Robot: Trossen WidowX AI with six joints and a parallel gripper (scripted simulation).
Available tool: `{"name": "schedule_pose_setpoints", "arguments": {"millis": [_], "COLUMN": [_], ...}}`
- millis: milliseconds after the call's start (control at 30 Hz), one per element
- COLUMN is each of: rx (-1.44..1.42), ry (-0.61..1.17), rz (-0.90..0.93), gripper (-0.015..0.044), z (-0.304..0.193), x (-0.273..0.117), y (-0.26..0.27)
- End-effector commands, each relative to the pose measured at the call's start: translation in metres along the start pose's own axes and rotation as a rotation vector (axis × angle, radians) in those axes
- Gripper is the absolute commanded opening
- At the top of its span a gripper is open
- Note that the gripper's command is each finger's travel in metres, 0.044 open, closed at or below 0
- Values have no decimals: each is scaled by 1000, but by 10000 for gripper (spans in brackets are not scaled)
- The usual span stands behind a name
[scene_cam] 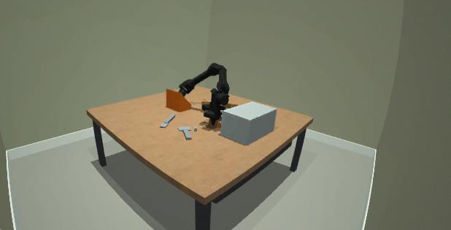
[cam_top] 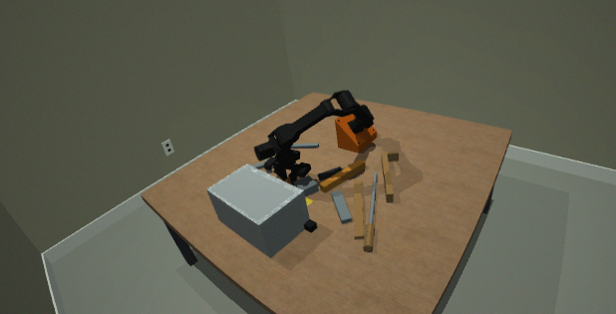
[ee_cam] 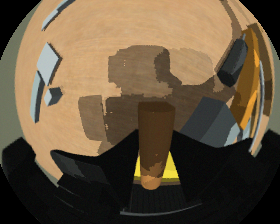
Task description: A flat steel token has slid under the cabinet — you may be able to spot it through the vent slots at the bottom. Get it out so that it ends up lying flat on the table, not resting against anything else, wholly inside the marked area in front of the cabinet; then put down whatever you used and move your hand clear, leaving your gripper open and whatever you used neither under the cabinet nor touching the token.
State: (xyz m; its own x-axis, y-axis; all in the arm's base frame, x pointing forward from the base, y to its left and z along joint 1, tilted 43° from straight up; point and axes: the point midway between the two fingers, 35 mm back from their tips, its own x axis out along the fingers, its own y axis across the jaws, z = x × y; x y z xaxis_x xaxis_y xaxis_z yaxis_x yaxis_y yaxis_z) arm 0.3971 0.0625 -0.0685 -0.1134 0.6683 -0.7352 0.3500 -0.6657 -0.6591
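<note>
Token unseen, retrieval probably in hand, with tool (cam_top: 291, 178) (scene_cam: 214, 122) (ee_cam: 152, 132) clamped on brown rod (ee_cam: 157, 122) near cabinet (cam_top: 254, 193) (scene_cam: 249, 125), next calling for careful low reach beneath.

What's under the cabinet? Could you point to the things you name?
Can't tell: the cabinet's (cam_top: 283, 225) (scene_cam: 236, 129) walls hide the space underneath. No vent slots or token visible. Only a yellow patch (cam_top: 309, 201) shows beside it, on the table.

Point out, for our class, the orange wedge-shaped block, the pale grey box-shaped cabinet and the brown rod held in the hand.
Orange wedge-shaped block (cam_top: 349, 137) (scene_cam: 176, 101): top and exterior views, side face.
Pale grey box-shaped cabinet (cam_top: 256, 193) (scene_cam: 249, 109): top and exterior views, top panel.
Brown rod (ee_cam: 156, 132): wrist view, shaft.
</note>
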Motion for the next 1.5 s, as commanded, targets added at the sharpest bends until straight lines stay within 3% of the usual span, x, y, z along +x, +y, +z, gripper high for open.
{"name": "schedule_pose_setpoints", "arguments": {"millis": [0, 1467], "rx": [-1, 0], "ry": [0, -1], "rz": [-3, -3], "gripper": [0, 0], "z": [5, 49], "x": [1, 1], "y": [0, 1]}}
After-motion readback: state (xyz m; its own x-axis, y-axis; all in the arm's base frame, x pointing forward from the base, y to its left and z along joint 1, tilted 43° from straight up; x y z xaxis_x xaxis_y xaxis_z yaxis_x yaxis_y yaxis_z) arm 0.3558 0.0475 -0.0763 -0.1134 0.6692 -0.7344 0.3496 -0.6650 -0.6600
